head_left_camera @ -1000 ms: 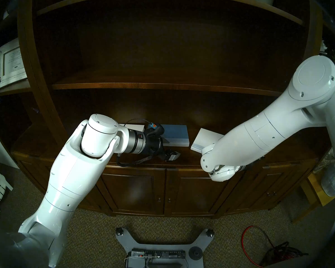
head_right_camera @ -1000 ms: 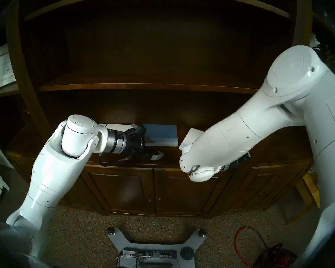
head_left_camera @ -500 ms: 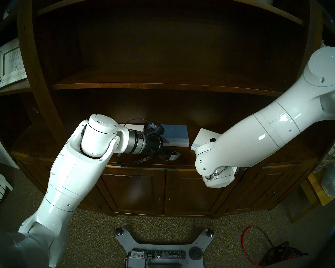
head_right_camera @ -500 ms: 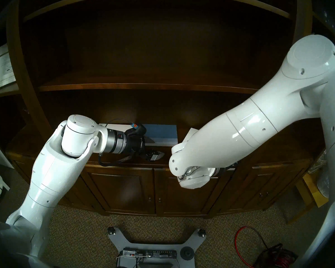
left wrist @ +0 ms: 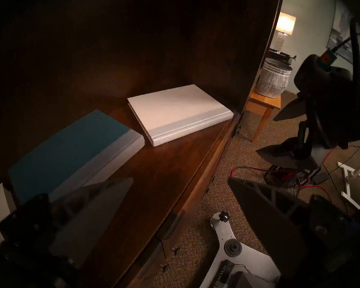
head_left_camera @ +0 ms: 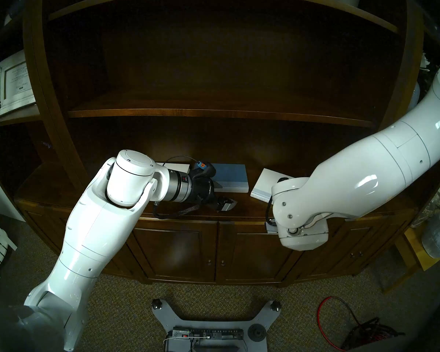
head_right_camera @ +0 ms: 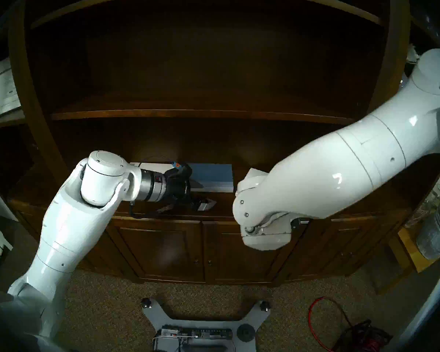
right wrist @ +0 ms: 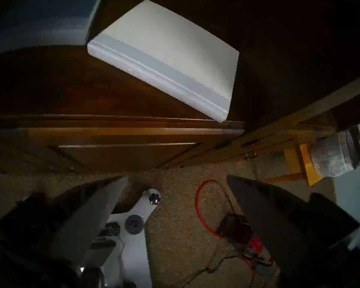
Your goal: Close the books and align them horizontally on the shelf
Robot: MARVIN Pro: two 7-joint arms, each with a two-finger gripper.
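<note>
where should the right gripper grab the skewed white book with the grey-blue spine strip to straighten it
Grip the white book at its spine corner nearest the shelf front, coming from the front. It lies closed, flat and skewed, that corner almost at the edge; the open right gripper is already out front.

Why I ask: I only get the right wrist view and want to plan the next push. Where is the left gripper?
Observer: The left gripper is open, low over the front of the shelf, at the left front corner of the blue book.
Operator: Is that blue book straight?
Observer: Yes. It lies closed, its pale spine parallel to the shelf's front edge.
Operator: And the third book?
Observer: A white book lies flat to the left of the blue one, mostly hidden behind the left wrist.
</note>
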